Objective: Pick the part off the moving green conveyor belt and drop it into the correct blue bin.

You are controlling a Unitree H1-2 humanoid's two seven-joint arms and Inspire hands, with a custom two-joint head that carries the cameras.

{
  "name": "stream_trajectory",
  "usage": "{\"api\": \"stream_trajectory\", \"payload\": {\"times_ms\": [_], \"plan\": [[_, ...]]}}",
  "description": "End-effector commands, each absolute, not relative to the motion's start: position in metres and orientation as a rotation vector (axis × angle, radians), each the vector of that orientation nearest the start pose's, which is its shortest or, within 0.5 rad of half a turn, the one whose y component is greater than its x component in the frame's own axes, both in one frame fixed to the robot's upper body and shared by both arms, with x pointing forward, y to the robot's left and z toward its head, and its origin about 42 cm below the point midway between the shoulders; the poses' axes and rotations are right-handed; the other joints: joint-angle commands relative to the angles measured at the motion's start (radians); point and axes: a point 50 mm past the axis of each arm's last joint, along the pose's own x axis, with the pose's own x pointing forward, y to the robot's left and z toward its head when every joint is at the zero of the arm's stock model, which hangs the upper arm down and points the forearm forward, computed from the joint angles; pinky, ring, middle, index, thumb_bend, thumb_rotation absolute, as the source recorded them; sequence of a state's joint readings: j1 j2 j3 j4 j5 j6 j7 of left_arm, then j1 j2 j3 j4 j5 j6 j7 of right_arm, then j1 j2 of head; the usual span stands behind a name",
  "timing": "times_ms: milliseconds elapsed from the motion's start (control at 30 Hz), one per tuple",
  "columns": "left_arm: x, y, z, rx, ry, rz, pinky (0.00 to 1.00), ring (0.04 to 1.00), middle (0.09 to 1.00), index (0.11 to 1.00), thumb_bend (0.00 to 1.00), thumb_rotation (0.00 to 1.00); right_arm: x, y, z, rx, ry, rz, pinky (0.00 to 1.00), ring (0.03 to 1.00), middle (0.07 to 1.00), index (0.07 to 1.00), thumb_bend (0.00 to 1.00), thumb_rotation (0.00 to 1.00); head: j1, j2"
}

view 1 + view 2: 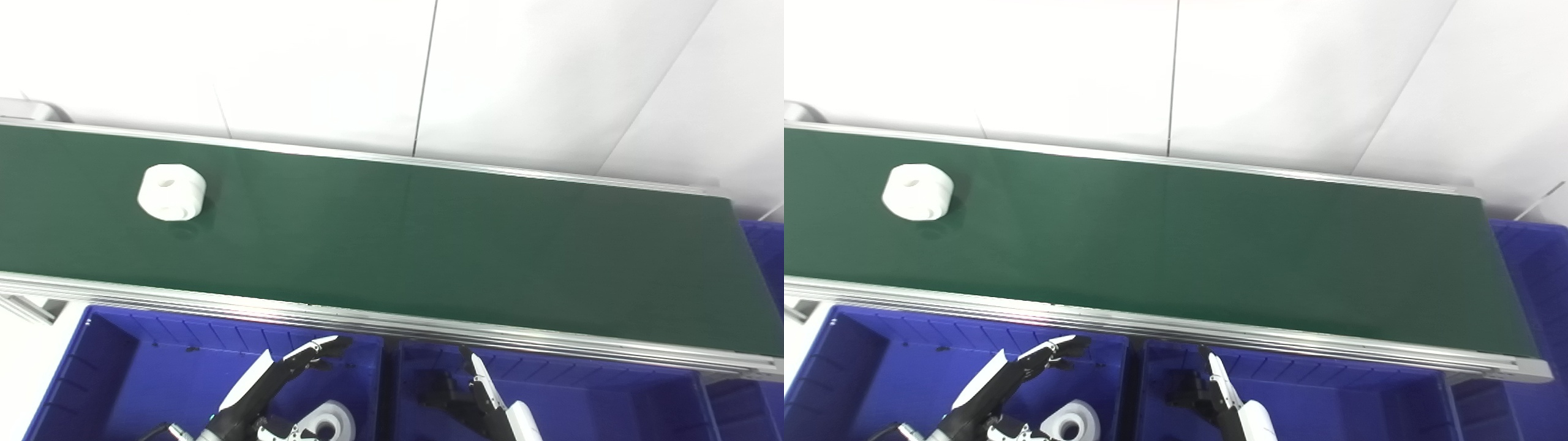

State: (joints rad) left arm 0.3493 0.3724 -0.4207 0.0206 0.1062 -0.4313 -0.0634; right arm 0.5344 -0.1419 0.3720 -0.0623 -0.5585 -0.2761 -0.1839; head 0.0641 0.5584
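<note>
A white round part [171,192] with a centre hole lies on the green conveyor belt [429,245] near its left end. Below the belt stand two blue bins. Over the left bin [135,367] hovers my left hand [272,386], open with fingers spread and nothing in them. A second white ring part [331,422] rests in that bin just beside the hand. My right hand [484,398] hangs over the right bin [612,404], fingers apart and empty. Both hands are well below and to the right of the part on the belt.
The belt has silver aluminium rails along its near edge [367,321] and far edge. A third blue bin [765,251] sits past the belt's right end. White wall panels stand behind the belt.
</note>
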Motion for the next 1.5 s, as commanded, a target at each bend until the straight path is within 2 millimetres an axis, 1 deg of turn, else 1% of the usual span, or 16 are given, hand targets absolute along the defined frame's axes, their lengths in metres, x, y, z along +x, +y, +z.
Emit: {"api": "stream_trajectory", "payload": {"times_ms": [0, 100, 133, 167, 200, 267, 400, 667, 733, 833, 1000, 1100, 1167, 1367, 1400, 1467], "plan": [[0.125, 0.228, 0.049, 0.236, -0.069, -0.526, 0.73, 0.811, 0.844, 0.819, 0.98, 0.24, 0.075, -0.174, 0.038, -0.488, 0.028, 0.278, 0.91, 0.972, 1.000, 1.000, 0.95, 0.36, 0.017, -0.002], [0.128, 0.223, 0.062, 0.198, -0.113, -0.528, 0.72, 0.809, 0.841, 0.812, 0.96, 0.24, 0.075, -0.178, 0.036, -0.508, 0.033, 0.269, 0.92, 0.976, 1.000, 1.000, 0.96, 0.36, 0.081, -0.020], [0.129, 0.223, 0.065, 0.196, -0.124, -0.528, 0.71, 0.802, 0.836, 0.808, 0.96, 0.25, 0.075, -0.178, 0.036, -0.515, 0.033, 0.269, 0.92, 0.977, 1.000, 1.000, 0.96, 0.37, 0.081, -0.020], [0.133, 0.223, 0.073, 0.198, -0.160, -0.523, 0.71, 0.800, 0.834, 0.807, 0.96, 0.25, 0.075, -0.179, 0.035, -0.512, 0.030, 0.273, 0.92, 0.977, 1.000, 1.000, 0.96, 0.37, 0.112, -0.028], [0.136, 0.224, 0.079, 0.200, -0.184, -0.519, 0.70, 0.790, 0.831, 0.800, 0.97, 0.27, 0.076, -0.180, 0.035, -0.508, 0.028, 0.276, 0.96, 0.991, 1.000, 1.000, 0.96, 0.37, 0.112, -0.028], [0.145, 0.228, 0.096, 0.211, -0.249, -0.508, 0.69, 0.791, 0.834, 0.797, 0.96, 0.28, 0.077, -0.182, 0.034, -0.502, 0.022, 0.279, 0.99, 0.999, 1.000, 1.000, 0.95, 0.37, 0.149, -0.040], [0.161, 0.240, 0.123, 0.258, -0.350, -0.481, 0.70, 0.793, 0.841, 0.804, 0.97, 0.31, 0.079, -0.185, 0.033, -0.474, 0.026, 0.271, 1.00, 1.000, 1.000, 1.000, 0.96, 0.36, 0.196, -0.054], [0.185, 0.249, 0.152, 0.350, -0.450, -0.452, 0.71, 0.802, 0.847, 0.805, 0.97, 0.29, 0.083, -0.193, 0.029, -0.451, 0.039, 0.282, 1.00, 1.000, 1.000, 1.000, 0.97, 0.36, 0.277, -0.070], [0.191, 0.247, 0.157, 0.373, -0.481, -0.431, 0.71, 0.798, 0.842, 0.804, 0.96, 0.31, 0.083, -0.195, 0.029, -0.442, 0.050, 0.286, 1.00, 1.000, 1.000, 1.000, 0.97, 0.35, 0.287, -0.070], [0.198, 0.240, 0.161, 0.389, -0.518, -0.396, 0.71, 0.797, 0.839, 0.801, 0.96, 0.28, 0.085, -0.200, 0.030, -0.433, 0.058, 0.282, 1.00, 1.000, 1.000, 1.000, 0.98, 0.34, 0.312, -0.066], [0.216, 0.234, 0.175, 0.520, -0.539, -0.341, 0.78, 0.851, 0.891, 0.857, 0.91, 0.32, 0.089, -0.204, 0.030, -0.427, 0.055, 0.275, 1.00, 1.000, 1.000, 1.000, 0.98, 0.33, 0.328, -0.061], [0.230, 0.236, 0.185, 0.579, -0.539, -0.308, 0.83, 0.889, 0.918, 0.892, 0.89, 0.28, 0.092, -0.205, 0.028, -0.433, 0.045, 0.274, 1.00, 1.000, 1.000, 1.000, 0.98, 0.35, 0.334, -0.060], [0.243, 0.238, 0.194, 0.575, -0.550, -0.272, 0.85, 0.902, 0.929, 0.892, 0.86, 0.22, 0.094, -0.205, 0.026, -0.459, 0.040, 0.280, 1.00, 1.000, 1.000, 1.000, 0.99, 0.40, 0.331, -0.060], [0.278, 0.254, 0.216, 0.649, -0.506, -0.224, 0.83, 0.908, 0.943, 0.901, 0.83, 0.17, 0.097, -0.202, 0.027, -0.451, 0.035, 0.294, 1.00, 1.000, 1.000, 1.000, 0.99, 0.39, 0.310, -0.052], [0.284, 0.258, 0.218, 0.671, -0.486, -0.226, 0.86, 0.921, 0.946, 0.900, 0.85, 0.12, 0.098, -0.202, 0.027, -0.453, 0.037, 0.297, 1.00, 1.000, 1.000, 1.000, 0.99, 0.39, 0.309, -0.051], [0.296, 0.266, 0.220, 0.729, -0.457, -0.231, 0.89, 0.945, 0.963, 0.920, 0.85, 0.12, 0.098, -0.203, 0.028, -0.454, 0.038, 0.302, 1.00, 1.000, 1.000, 1.000, 0.99, 0.40, 0.308, -0.049]]}}
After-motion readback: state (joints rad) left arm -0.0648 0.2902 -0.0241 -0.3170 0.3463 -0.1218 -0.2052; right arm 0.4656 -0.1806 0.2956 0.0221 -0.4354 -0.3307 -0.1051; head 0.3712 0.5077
